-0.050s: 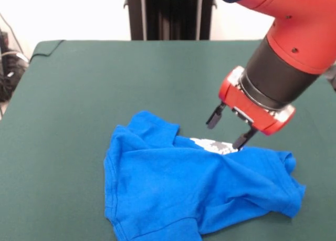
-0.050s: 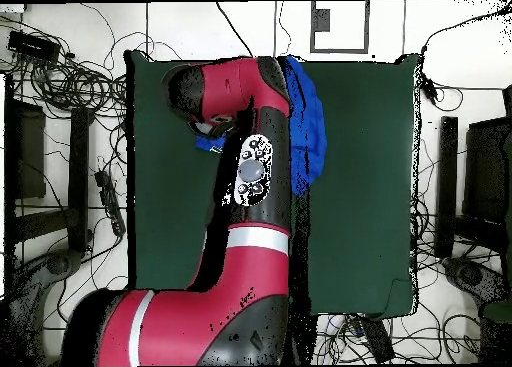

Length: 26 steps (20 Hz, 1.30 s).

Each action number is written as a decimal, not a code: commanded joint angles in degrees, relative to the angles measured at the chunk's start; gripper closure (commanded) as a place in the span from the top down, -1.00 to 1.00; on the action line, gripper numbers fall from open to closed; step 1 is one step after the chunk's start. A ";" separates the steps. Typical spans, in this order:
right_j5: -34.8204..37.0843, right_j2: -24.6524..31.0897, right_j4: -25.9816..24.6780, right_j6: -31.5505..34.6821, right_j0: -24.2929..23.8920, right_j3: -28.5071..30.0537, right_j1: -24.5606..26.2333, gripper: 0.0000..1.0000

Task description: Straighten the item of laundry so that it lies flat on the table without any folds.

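My gripper [image 1: 229,129] hangs with its two dark fingers spread wide and nothing between them; the tips sit just above the far edge of the shirt [image 1: 199,183], the right-hand tip in the front view almost at the cloth beside a white-grey patch of print [image 1: 215,145]. From the front I see the shirt crumpled on the near part of the table [image 1: 79,88], with folds across it; its long axis runs across the picture, one lobe rising at the left and a bunched sleeve end at the right. Overhead, the arm [image 2: 262,183] covers much of the shirt, so I see only a blue strip [image 2: 308,123] beside it, at the table's far edge from the base. Cables [image 2: 70,83] lie on the floor around the table.
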 commanded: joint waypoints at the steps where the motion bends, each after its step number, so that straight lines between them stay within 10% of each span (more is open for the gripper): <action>1: -0.48 4.72 -2.39 -4.48 -0.08 5.48 7.53 1.00; 26: -1.46 5.99 -5.09 -7.86 -4.07 3.69 11.85 1.00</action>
